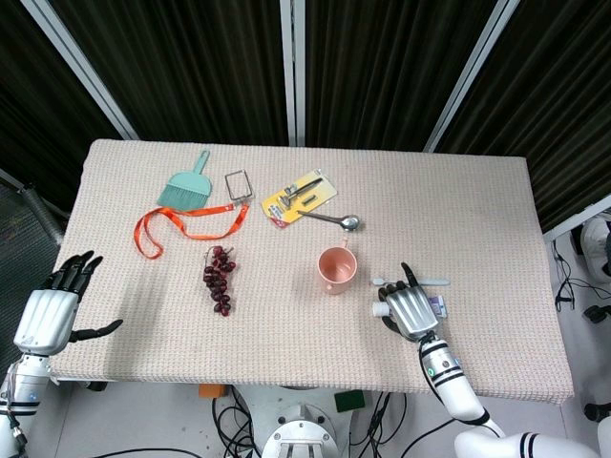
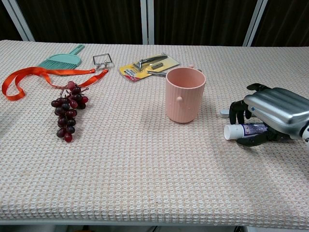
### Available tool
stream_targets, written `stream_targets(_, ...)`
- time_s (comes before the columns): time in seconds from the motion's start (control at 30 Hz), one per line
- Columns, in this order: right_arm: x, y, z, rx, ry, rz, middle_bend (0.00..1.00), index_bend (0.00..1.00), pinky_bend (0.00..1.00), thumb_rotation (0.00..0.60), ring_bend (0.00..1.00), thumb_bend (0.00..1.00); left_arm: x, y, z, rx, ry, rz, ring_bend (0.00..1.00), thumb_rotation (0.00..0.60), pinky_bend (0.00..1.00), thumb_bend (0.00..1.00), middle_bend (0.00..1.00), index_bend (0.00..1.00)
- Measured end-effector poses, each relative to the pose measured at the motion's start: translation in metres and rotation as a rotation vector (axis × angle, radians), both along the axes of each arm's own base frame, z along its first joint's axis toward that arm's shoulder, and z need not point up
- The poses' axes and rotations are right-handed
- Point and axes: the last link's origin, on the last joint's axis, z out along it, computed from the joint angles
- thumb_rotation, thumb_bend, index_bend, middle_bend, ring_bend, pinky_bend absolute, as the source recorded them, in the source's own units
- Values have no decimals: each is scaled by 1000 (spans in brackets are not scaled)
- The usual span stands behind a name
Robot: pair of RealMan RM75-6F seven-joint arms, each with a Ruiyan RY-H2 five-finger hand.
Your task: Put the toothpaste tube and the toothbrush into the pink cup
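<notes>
The pink cup (image 1: 336, 268) (image 2: 185, 94) stands upright near the table's middle. To its right lies the toothpaste tube (image 2: 244, 130), its white cap (image 1: 380, 310) pointing left. My right hand (image 1: 410, 308) (image 2: 273, 113) lies over the tube, fingers curled down on its far side and thumb against its near side; the tube still rests on the cloth. Just behind the hand lies the white toothbrush (image 1: 437, 281) (image 2: 224, 112), mostly hidden by the fingers in the chest view. My left hand (image 1: 48, 313) hangs with fingers spread off the table's front left corner, holding nothing.
A bunch of dark grapes (image 1: 218, 277) lies left of the cup. Behind it are an orange ribbon (image 1: 181, 221), a teal brush (image 1: 187, 187), a wire clip (image 1: 238, 183), a yellow carded tool pack (image 1: 299, 196) and a spoon (image 1: 336, 220).
</notes>
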Motion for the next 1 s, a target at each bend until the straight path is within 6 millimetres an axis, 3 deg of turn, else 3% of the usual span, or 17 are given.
stream_targets(0.33,0,-1,8,-18,-34,26,578,677,23,600,493,767,-1,-1,1,4,-4,3,63,376,255,0,45,90)
stream_targets(0.53,-3,1,25,-52,-127,49,579,678,22,600,494,766,-2,-3,3,9,-5,6,63,376,255,0,45,90)
stream_targets(0.73,-3,2,52,-99,-284,76,580,678,22,600,493,762,-3,-4,4,15,-7,4,63,375,255,0,45,89)
stream_targets(1.0,26,-10,80,-131,-628,160,577,679,26,600,490,737,-2,-5,7,22,-4,0,63,377,255,0,45,90)
